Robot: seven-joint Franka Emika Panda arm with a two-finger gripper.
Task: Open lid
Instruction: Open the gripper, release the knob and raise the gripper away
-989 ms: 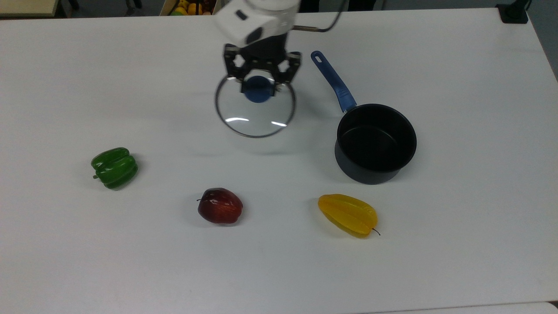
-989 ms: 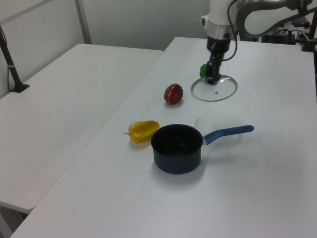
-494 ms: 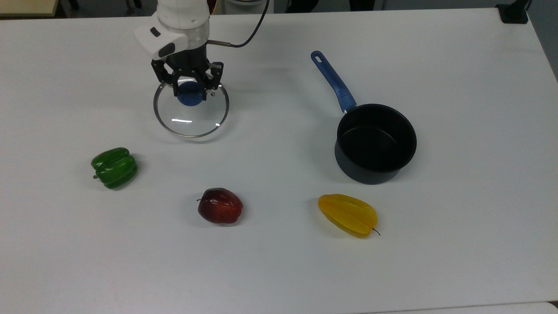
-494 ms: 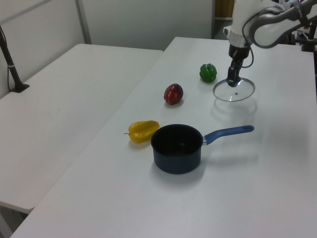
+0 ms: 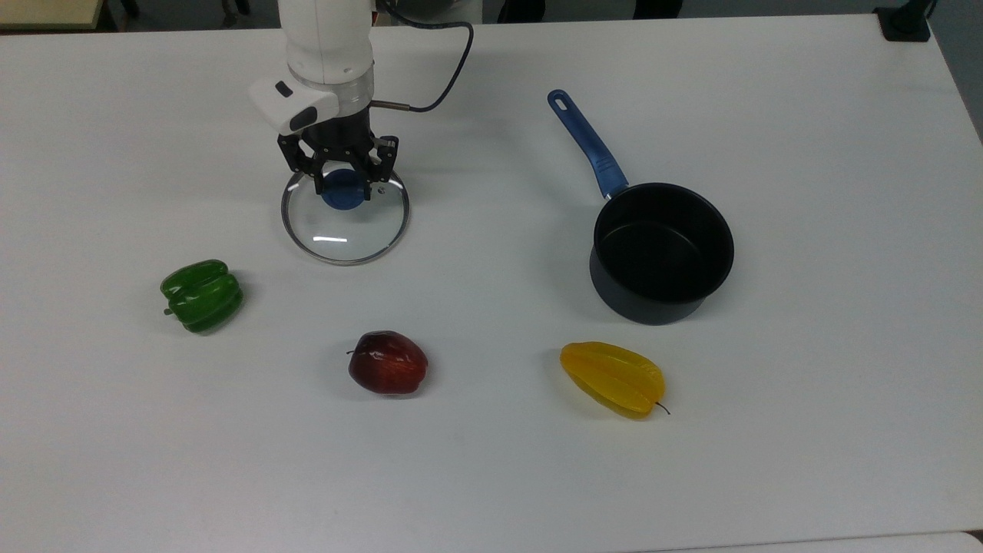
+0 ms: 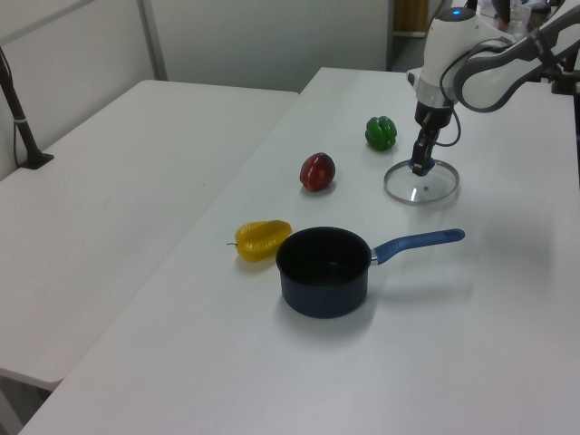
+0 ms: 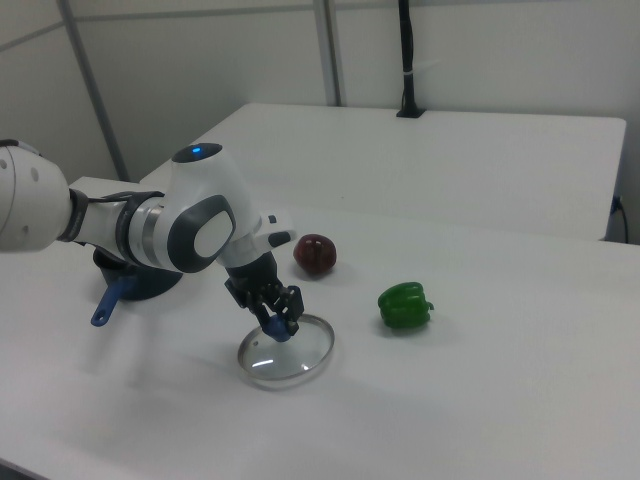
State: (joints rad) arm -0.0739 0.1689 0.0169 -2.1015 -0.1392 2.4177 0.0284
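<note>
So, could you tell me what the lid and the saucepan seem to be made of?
The lid: clear glass, since the table shows through it and it glints; a thin, probably metal rim; a matte blue knob, likely plastic. The saucepan: dark, matte, likely coated metal, with a blue handle that looks plastic.

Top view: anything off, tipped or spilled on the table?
Nothing stands out. The clear glass lid with the blue knob lies flat on the white table, the gripper on its knob. The dark saucepan with the blue handle stands upright and empty, apart from the lid.
</note>
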